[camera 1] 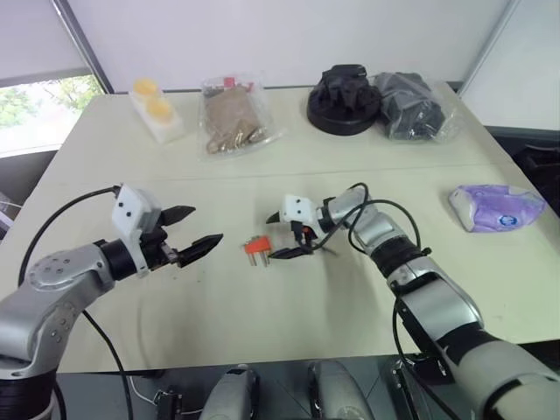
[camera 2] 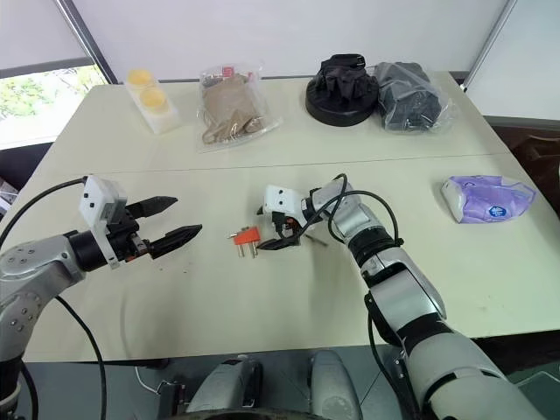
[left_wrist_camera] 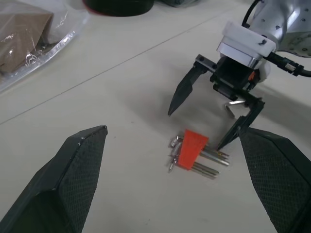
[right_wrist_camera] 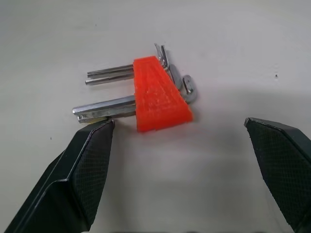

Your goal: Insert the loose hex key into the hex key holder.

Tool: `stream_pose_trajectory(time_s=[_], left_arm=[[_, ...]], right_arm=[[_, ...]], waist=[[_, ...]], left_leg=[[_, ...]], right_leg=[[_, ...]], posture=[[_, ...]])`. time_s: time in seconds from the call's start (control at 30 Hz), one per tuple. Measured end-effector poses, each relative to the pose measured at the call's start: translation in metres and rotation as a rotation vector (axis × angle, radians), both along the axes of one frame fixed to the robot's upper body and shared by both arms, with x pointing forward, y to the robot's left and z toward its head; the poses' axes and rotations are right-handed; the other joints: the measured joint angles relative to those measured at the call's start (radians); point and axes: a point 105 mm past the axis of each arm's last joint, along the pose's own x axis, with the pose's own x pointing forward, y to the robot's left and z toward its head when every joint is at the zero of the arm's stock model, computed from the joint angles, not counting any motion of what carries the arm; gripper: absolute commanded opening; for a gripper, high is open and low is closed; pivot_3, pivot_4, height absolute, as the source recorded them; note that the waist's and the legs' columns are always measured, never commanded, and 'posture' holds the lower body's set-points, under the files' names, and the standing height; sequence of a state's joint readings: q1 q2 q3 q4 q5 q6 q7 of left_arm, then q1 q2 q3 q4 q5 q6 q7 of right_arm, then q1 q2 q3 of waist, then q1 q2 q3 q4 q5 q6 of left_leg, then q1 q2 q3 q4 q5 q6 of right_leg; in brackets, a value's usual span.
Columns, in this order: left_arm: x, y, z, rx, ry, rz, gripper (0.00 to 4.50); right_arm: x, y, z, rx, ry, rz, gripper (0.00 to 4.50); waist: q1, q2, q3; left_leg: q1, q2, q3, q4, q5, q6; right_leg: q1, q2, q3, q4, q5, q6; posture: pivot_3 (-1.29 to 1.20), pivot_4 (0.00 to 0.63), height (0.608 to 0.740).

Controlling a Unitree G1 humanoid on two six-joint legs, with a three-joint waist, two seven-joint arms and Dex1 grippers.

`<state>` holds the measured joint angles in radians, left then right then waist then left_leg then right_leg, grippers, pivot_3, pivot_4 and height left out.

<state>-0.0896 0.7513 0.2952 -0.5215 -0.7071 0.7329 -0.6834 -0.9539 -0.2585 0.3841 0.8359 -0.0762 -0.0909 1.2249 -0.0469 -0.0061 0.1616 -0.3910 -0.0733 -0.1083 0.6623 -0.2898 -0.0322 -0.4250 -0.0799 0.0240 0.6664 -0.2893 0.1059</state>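
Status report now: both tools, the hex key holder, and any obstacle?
Left tool open, empty, off to the holder's side. Right tool open, just short of hex key holder. Holder flat on table, keys sticking out. Nothing in the way.

Take the hex key holder (camera 1: 256,248) as your reference. The bare table (camera 1: 262,306) on its near side gives you open room. On its left, the left gripper (camera 1: 194,229) stands with fingers spread, leaving a clear strip of table between it and the holder. On its right, the right gripper (right_wrist_camera: 184,160) crowds in just beside it, jaws wide, one finger (right_wrist_camera: 82,165) close to the longest key. Beyond the holder, clear table runs to the bags (camera 1: 232,114) along the far edge.
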Motion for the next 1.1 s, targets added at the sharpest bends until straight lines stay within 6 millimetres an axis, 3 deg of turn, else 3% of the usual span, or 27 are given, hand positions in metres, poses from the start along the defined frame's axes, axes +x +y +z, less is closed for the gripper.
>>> stream_pose_trajectory(time_s=[0.47, 0.7, 0.93, 1.1], left_arm=[[0.003, 0.0, 0.006, 0.009, -0.022, 0.002, 4.5], [0.003, 0.0, 0.005, 0.016, -0.022, 0.006, 4.5], [0.004, 0.002, 0.005, 0.022, -0.031, 0.013, 4.5], [0.007, 0.001, 0.008, 0.004, -0.04, 0.012, 4.5]], right_arm=[[0.0, 0.009, -0.003, 0.014, 0.007, -0.029, 4.46], [-0.003, 0.011, -0.006, 0.009, 0.0, -0.014, 1.05], [-0.002, 0.011, -0.007, 0.016, -0.012, -0.025, 0.99], [0.0, -0.001, -0.002, 0.045, -0.165, -0.053, 0.99]], waist=[[0.0, 0.0, 0.0], [0.002, 0.0, 0.0], [0.002, 0.0, 0.0], [0.011, 0.0, 0.0]], left_leg=[[0.0, 0.0, 0.0, 0.0, 0.0, 0.0], [0.0, 0.0, 0.0, 0.0, 0.001, -0.001], [0.001, 0.0, 0.0, 0.0, 0.001, -0.001], [0.001, -0.001, 0.0, 0.001, 0.001, -0.001]], right_leg=[[0.0, 0.0, 0.0, 0.0, 0.0, 0.0], [0.0, 0.0, 0.0, 0.001, 0.0, -0.001], [0.001, 0.0, 0.0, 0.001, 0.0, -0.001], [0.001, 0.0, 0.0, 0.0, 0.0, -0.001]], posture=[[0.0, 0.15, 0.74], [0.0, 0.15, 0.74], [0.0, 0.15, 0.74], [0.0, 0.15, 0.74]])
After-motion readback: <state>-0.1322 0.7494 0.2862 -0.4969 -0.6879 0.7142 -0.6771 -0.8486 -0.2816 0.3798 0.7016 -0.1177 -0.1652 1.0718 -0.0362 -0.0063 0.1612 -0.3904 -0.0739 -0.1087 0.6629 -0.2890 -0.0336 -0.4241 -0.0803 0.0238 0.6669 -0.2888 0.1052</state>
